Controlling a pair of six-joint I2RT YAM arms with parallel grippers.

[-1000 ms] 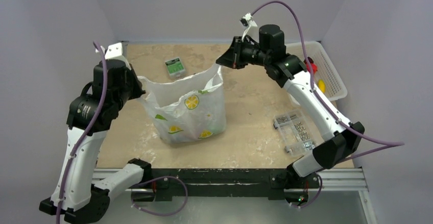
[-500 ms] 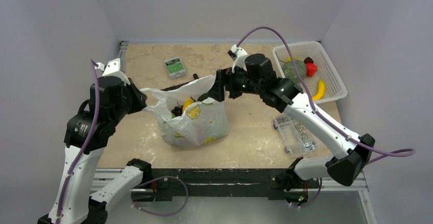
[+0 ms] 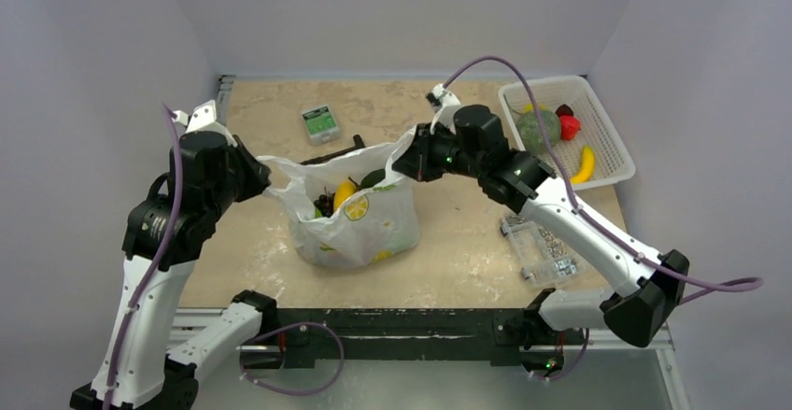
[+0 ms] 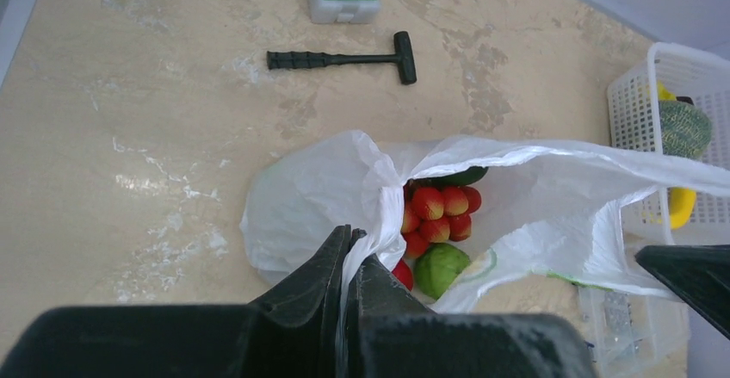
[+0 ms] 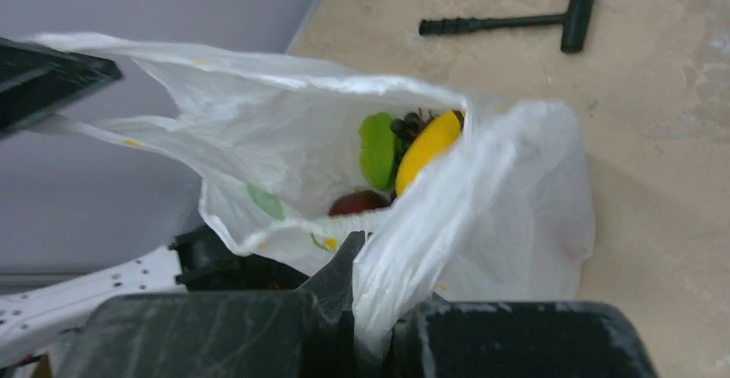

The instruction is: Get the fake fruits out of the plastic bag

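The white plastic bag [image 3: 360, 228] with lemon print stands mid-table, its mouth held open between my two grippers. My left gripper [image 3: 264, 178] is shut on the bag's left handle, and the left wrist view shows the plastic pinched at that gripper [image 4: 355, 253]. My right gripper [image 3: 403, 160] is shut on the right handle, seen pinched in the right wrist view too [image 5: 379, 292]. Inside the bag lie a red berry cluster [image 4: 437, 213], a green round fruit [image 4: 441, 268], a yellow fruit [image 5: 428, 145], a green leaf [image 5: 376, 148] and a dark red fruit [image 5: 357, 201].
A white basket [image 3: 612, 153] at the back right holds a banana [image 3: 584, 164], a green melon [image 3: 536, 129] and a red fruit [image 3: 569, 125]. A clear box of screws [image 3: 539, 242] lies right of the bag. A green-labelled box [image 3: 320, 121] and a black T-handle tool [image 4: 344, 57] lie behind the bag.
Both grippers came down with the bag's handles, so the bag slumped lower and its mouth widened, showing the fruits. The right arm drew in towards the bag, uncovering the basket.
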